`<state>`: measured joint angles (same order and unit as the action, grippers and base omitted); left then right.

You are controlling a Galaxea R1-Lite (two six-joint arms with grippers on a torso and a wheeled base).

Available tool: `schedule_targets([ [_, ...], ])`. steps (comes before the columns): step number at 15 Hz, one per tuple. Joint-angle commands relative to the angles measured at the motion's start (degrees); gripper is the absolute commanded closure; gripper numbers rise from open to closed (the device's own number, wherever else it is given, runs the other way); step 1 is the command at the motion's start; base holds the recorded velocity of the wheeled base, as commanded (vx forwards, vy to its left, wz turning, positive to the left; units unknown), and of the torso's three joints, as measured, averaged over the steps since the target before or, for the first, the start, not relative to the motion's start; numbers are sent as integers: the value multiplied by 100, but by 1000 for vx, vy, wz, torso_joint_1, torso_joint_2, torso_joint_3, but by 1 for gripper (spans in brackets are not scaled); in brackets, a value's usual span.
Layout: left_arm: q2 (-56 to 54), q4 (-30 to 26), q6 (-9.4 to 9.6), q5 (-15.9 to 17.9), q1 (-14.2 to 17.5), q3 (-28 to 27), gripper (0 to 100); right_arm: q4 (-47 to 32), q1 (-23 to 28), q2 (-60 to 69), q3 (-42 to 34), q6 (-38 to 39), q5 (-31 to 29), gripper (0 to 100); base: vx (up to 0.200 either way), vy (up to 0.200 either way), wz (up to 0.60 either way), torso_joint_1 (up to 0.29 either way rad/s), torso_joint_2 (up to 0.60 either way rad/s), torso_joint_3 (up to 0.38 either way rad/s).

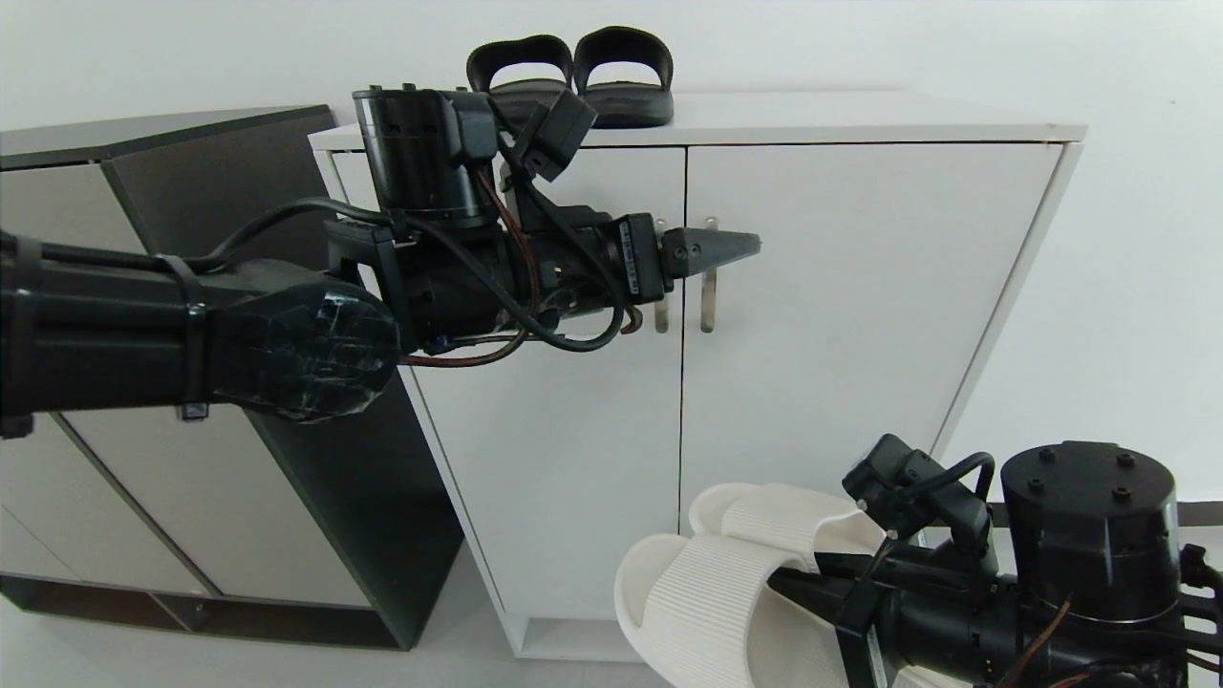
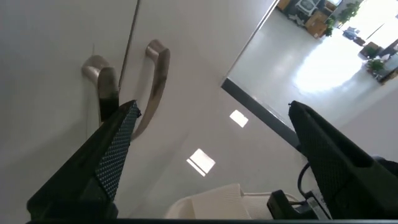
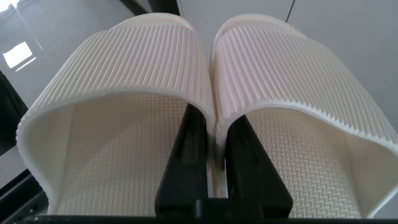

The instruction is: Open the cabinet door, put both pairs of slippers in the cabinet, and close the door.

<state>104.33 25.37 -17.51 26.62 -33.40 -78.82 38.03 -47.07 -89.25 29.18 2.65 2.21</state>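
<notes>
Pale wall and floor surround the white cabinet (image 1: 860, 287), whose two doors are both shut. In front of its middle seam the left gripper (image 1: 745, 245) holds its fingers (image 2: 112, 162) wide apart and empty. One tip is just beside the two metal handles (image 1: 708, 287); the wrist view does not settle whether it touches one. Low before the cabinet's right door, the right gripper (image 3: 214, 155) has its fingers (image 3: 186, 168) drawn narrow, pinching the two adjoining side walls of the white slippers (image 1: 707, 592) so the pair hangs as one. Opening the door looks like the step in hand. To do it well, one finger should probably slip behind a single handle bar, the jaws should close firmly, and the pull should follow the door's arc, with the loaded arm kept out of its swing. The white slippers have ribbed straps and finely patterned footbeds and look soft. The black slippers (image 1: 573, 72) sit side by side on the cabinet's top, above its left door.
</notes>
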Motion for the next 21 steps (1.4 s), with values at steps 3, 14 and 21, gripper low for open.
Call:
schedule_targets([
  [3,369,-14,292,-333,44,-230,0,2,-4,4,0,-1,-1,100,0,0,0,0,0,0],
  [14,844,-76,292,-333,-88,-599,0,2,-4,-31,-9,-1,-1,100,0,0,0,0,0,0],
  [21,800,-50,292,-316,-140,-529,100,2,-4,101,-238,-247,403,100,0,0,0,0,0,0],
])
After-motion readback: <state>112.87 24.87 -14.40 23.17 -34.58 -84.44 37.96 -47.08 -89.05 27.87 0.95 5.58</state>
